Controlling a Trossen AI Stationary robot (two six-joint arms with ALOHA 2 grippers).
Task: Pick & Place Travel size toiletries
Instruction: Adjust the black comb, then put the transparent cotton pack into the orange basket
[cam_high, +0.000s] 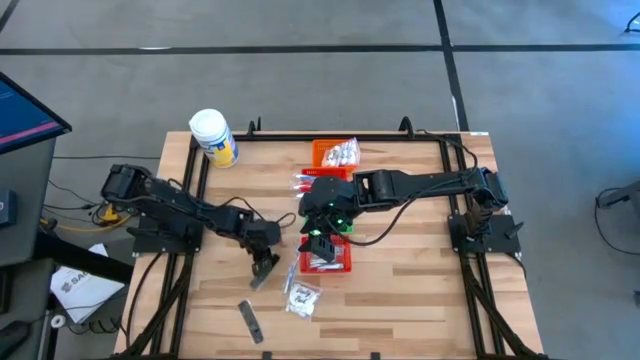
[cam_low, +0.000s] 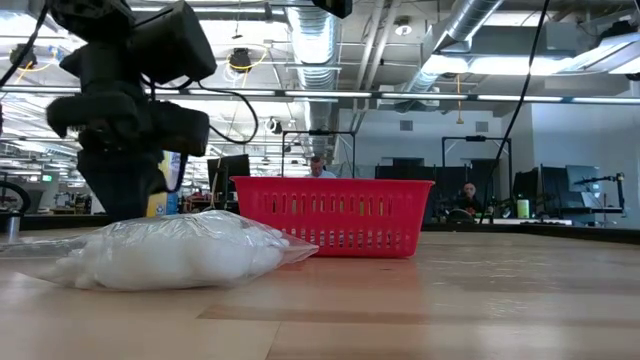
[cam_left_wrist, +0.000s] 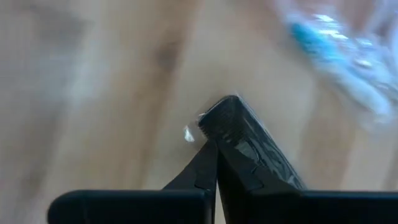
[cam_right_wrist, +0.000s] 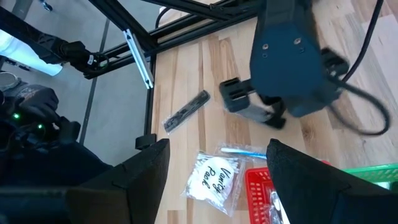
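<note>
My left gripper (cam_high: 265, 262) is shut on a dark flat strip (cam_left_wrist: 245, 134), low over the wood left of the red basket (cam_high: 328, 256). A second dark strip (cam_high: 250, 320) and clear sachets with white contents (cam_high: 302, 296) lie flat on the table near the front edge. The low view shows one sachet (cam_low: 170, 250) close up. More sachets fill the orange basket (cam_high: 335, 153). My right gripper (cam_high: 322, 230) hangs open above the baskets, its fingers (cam_right_wrist: 146, 177) wide apart with nothing between them. My left gripper pinches the dark strip between its two fingers (cam_left_wrist: 202, 171), which come at it steeply from above. One end of the strip (cam_left_wrist: 224, 112) sticks out past the fingertips. Whether the strip touches the table I cannot tell.
A large white jar with a yellow label (cam_high: 213, 137) stands at the far left corner. A green basket (cam_right_wrist: 373, 174) sits by the red one. Black frame rails (cam_high: 190, 200) run along both table sides. Bare wood lies at the near right.
</note>
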